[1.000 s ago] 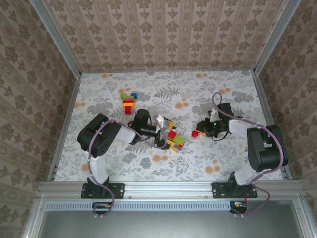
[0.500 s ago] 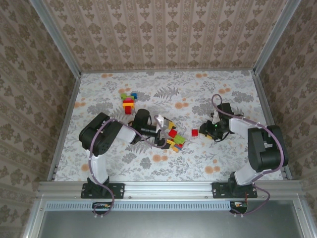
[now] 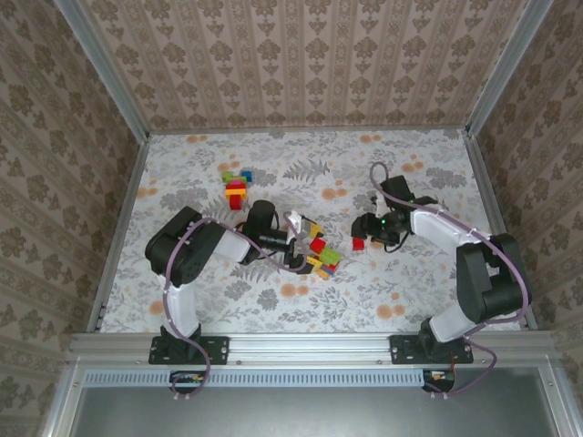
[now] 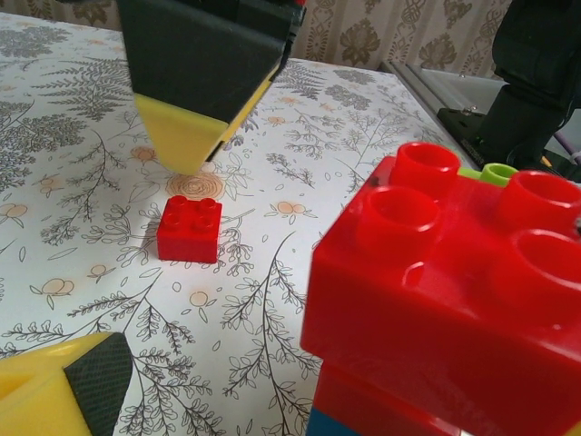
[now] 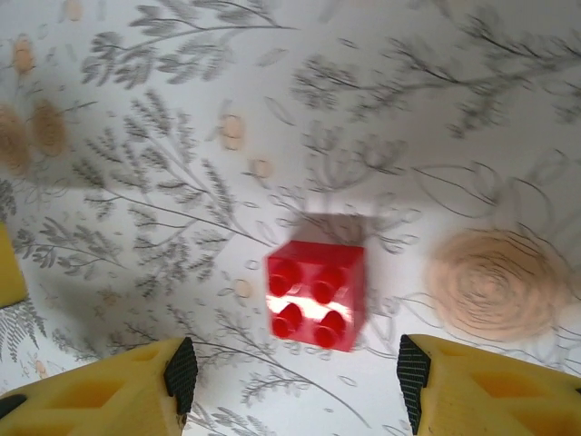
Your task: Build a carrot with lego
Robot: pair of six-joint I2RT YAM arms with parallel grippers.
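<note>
Red brick (image 5: 316, 293): glossy plastic, square, four round studs, lying flat on leaf-and-flower print table (image 5: 136, 136), right of centre, touching nothing. Right gripper (image 5: 295, 381) over it, yellow fingers (image 5: 481, 386) with dark pads spread wide, brick not yet between them. Brick heap (image 3: 321, 255), red, yellow, green, mid-table by left gripper (image 3: 302, 242), its jaws spread wide too. Small brick stack (image 3: 237, 187) further back left, well apart.

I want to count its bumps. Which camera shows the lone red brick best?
The right wrist view: it looks straight down on the red brick, showing four bumps. The left wrist view shows it smaller, from the side; the top view shows a tiny red spot.
</note>
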